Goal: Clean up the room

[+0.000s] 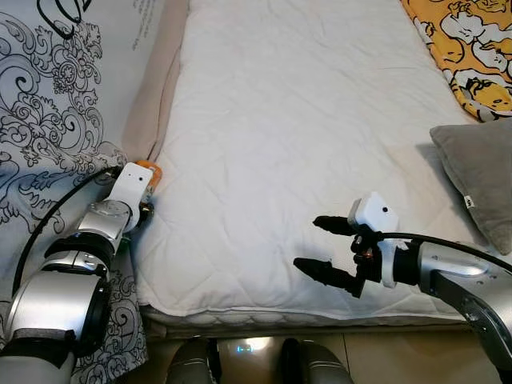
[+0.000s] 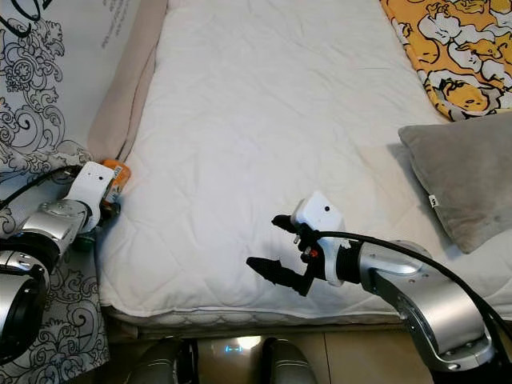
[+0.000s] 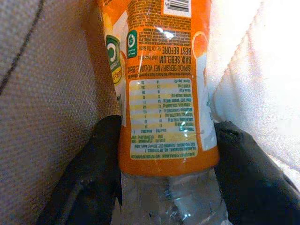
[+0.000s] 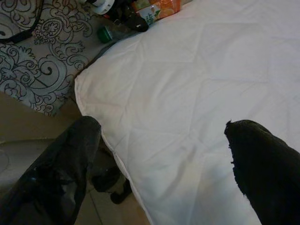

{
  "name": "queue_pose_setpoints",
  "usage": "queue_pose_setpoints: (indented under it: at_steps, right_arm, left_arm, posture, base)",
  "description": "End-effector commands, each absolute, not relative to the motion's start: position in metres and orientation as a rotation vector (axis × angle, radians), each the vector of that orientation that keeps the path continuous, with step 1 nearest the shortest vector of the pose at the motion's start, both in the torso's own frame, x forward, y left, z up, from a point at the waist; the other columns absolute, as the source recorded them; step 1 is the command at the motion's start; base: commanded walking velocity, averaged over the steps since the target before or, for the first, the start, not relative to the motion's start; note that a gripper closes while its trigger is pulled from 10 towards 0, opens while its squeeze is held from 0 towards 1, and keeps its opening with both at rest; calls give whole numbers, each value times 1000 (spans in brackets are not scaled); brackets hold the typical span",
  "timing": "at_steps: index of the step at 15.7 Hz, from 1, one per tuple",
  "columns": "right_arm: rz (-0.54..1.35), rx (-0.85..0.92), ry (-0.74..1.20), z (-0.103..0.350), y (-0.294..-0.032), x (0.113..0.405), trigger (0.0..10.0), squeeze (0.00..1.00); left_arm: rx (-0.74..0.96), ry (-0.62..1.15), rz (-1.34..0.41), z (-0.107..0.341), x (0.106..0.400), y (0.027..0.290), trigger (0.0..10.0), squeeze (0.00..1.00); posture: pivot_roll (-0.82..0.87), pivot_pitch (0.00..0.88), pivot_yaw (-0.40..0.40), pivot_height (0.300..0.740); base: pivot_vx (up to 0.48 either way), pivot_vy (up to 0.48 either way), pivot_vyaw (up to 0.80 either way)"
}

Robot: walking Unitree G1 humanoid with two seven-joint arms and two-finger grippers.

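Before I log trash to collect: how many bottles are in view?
1: an orange-labelled bottle wedged at the mattress edge, between the left gripper fingers. Others may be hidden in that gap.

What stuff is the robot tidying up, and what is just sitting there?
Tidying up:
- orange-labelled bottle, wedged beside the mattress, between the left pincer fingers

Just sitting there:
- white mattress
- grey pillow
- yellow cartoon blanket
- right pincer, open, holding nothing
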State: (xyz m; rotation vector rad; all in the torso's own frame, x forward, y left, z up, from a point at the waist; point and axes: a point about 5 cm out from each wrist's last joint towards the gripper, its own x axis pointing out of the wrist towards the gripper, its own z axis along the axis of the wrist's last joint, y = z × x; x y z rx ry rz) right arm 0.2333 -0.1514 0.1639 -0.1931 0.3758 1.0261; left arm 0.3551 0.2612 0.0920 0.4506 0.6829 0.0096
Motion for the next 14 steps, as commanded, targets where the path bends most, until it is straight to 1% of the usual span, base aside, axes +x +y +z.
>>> queue_pose_setpoints:
  at_steps: [1, 2, 6, 11, 14]
  right_arm:
    - [1035, -207, 366, 168, -151, 232, 10000, 0]
    - [1034, -209, 367, 168, -151, 232, 10000, 0]
    - [1023, -205, 367, 167, -152, 231, 10000, 0]
    - [909, -153, 316, 165, -157, 230, 10000, 0]
    - [877, -135, 288, 165, -155, 225, 10000, 0]
  left_arm:
    - [445, 744, 33, 85, 347, 271, 1882, 0]
    - [453, 747, 34, 85, 347, 272, 0, 0]
    - [459, 721, 3, 89, 350, 270, 0, 0]
    - [337, 587, -260, 108, 372, 222, 0, 0]
    - [316, 474, -398, 124, 379, 196, 0, 0]
  posture:
    - [-112, 249, -9, 740]
    - [-111, 250, -10, 740]
    - [-102, 236, -3, 740]
    - [-66, 147, 46, 740]
    - [-51, 96, 71, 740]
  base:
    - [0, 0, 0]
    - [0, 0, 0]
    - [0, 0, 0]
    - [0, 0, 0]
    - [0, 0, 0]
